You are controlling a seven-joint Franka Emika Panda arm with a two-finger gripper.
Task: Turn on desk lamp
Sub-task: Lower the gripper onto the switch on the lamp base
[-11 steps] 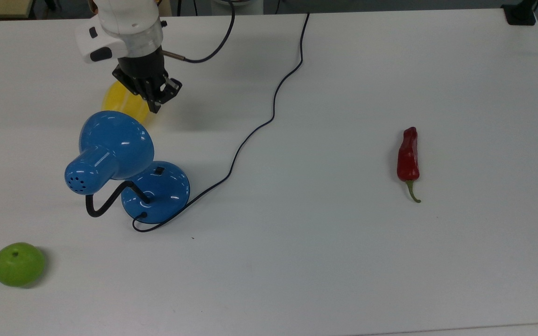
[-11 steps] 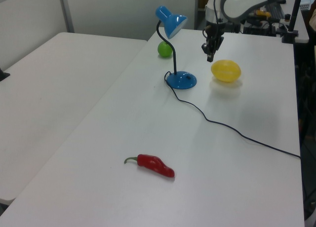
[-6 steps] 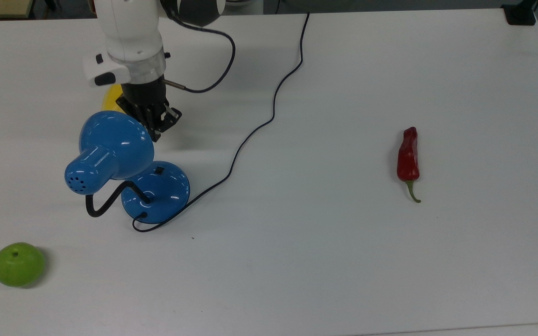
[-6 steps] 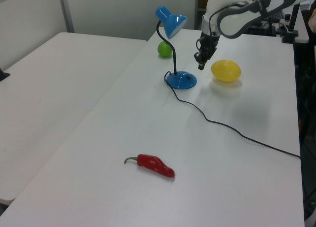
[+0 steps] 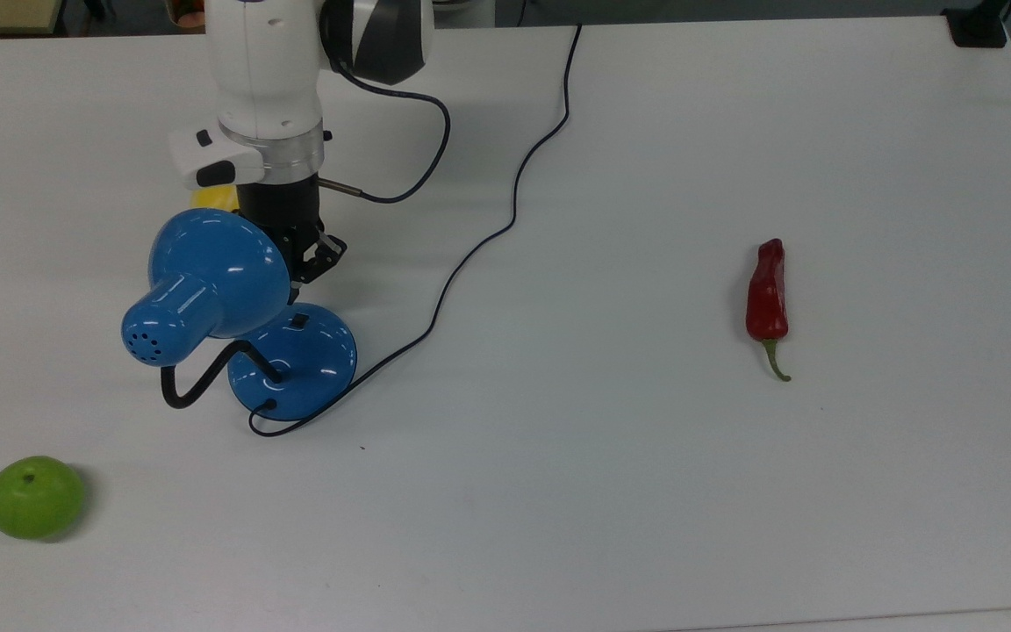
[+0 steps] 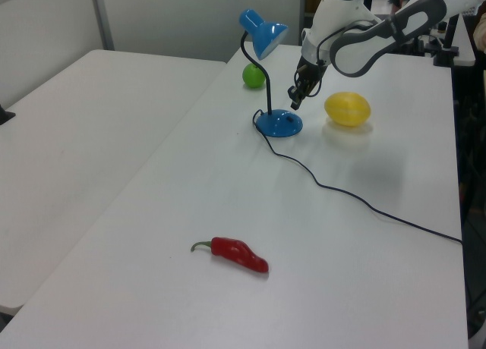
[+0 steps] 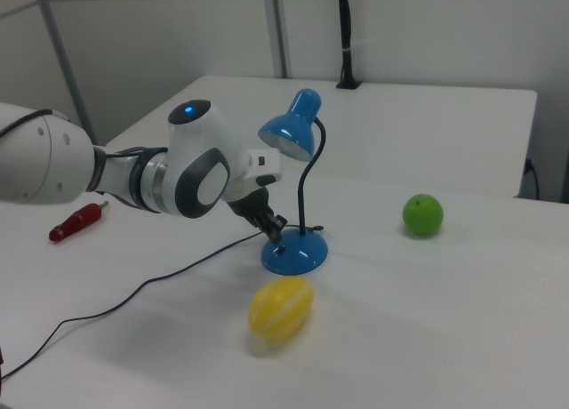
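I see the desk lamp upright on the white counter, shade unlit. My tool hangs just above the lamp base's switch side, tips not touching it; its fingers are pressed together. Yellow fruit lies near the lamp base.

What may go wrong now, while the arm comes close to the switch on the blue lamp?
The gripper hangs just above the lamp base, beside the shade. The arm might bump the shade and tip the desk lamp. A push off the small switch could slide the base instead. The yellow fruit lies close behind and might get knocked.
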